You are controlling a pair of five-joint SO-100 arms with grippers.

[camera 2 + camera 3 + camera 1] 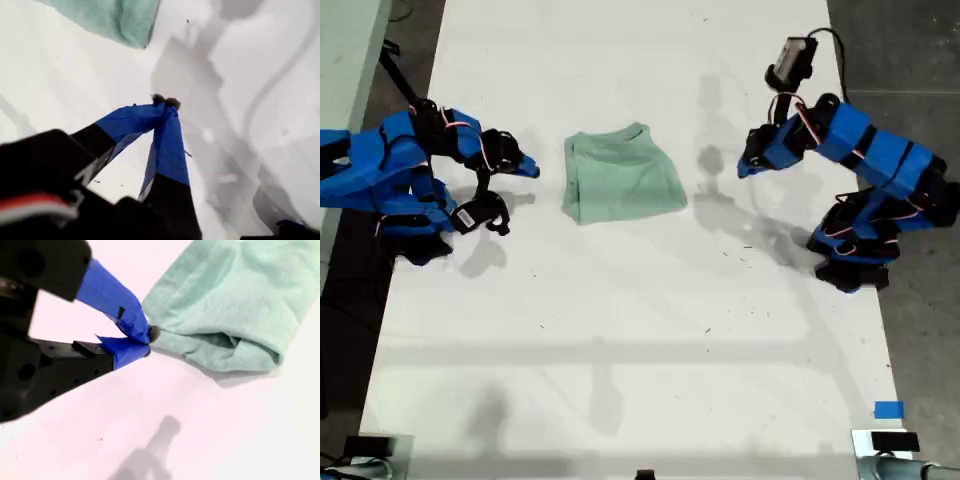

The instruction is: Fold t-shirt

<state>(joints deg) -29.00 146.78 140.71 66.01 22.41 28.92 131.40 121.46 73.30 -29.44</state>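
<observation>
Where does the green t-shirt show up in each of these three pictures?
Exterior view: the t-shirt lies folded on the white table, between the two blue arms.
First wrist view: only a corner of it shows, beyond my first gripper, whose tips are together.
Second wrist view: it fills much of the picture, its folded edge right beside my second gripper, tips together.
Shared landmark: the white tabletop.

My first gripper (165, 102) has its blue jaws pressed together at the tips, with nothing between them. In the exterior view its arm (865, 175) reaches in from the right, bent at the elbow. My second gripper (147, 340) is also closed and holds nothing. Its arm (410, 175) reaches in from the exterior view's left, low and stretched forward.
</observation>
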